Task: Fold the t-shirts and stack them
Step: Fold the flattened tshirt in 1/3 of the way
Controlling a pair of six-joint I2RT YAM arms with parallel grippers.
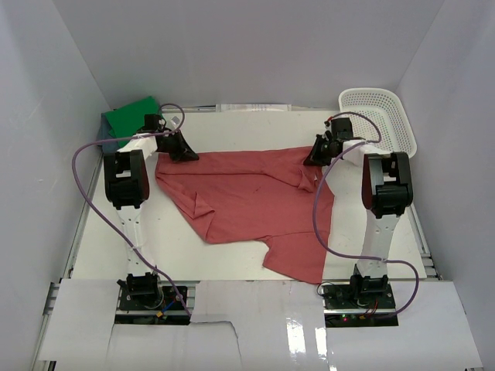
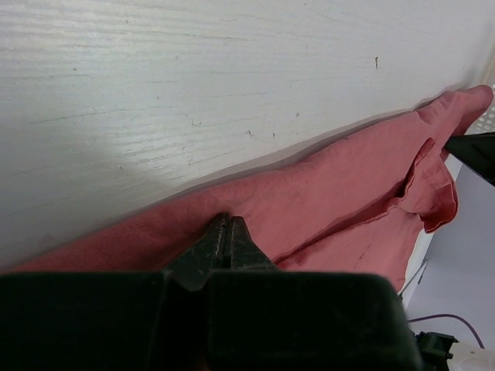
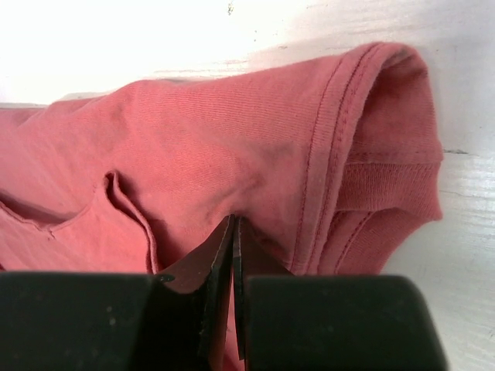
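Brick-red cloth covers the middle of the white counter [image 1: 255,127]: the red shirt [image 1: 247,197] lies spread out and rumpled, with a loose flap trailing off toward 5 o'clock. The left gripper [image 1: 184,151] sits at the shirt's 10 o'clock corner, its jaws closed on the cloth edge. The right gripper [image 1: 315,157] sits at the 2 o'clock corner, its jaws pinched shut on the fabric just beside a stitched, ribbed sleeve hem that rolls over itself. Between the two grippers the far edge of the shirt runs fairly straight. The knit looks soft and matte, with shallow creases and one folded ridge near 8 o'clock.

A green shirt [image 1: 131,117] lies folded in the counter's 10 o'clock corner, just behind the left gripper. A white plastic lattice basket [image 1: 383,116] stands at 2 o'clock, partly off the counter's right edge. Bare counter shows along the far side at 12 o'clock and in the near left part at 7 o'clock.
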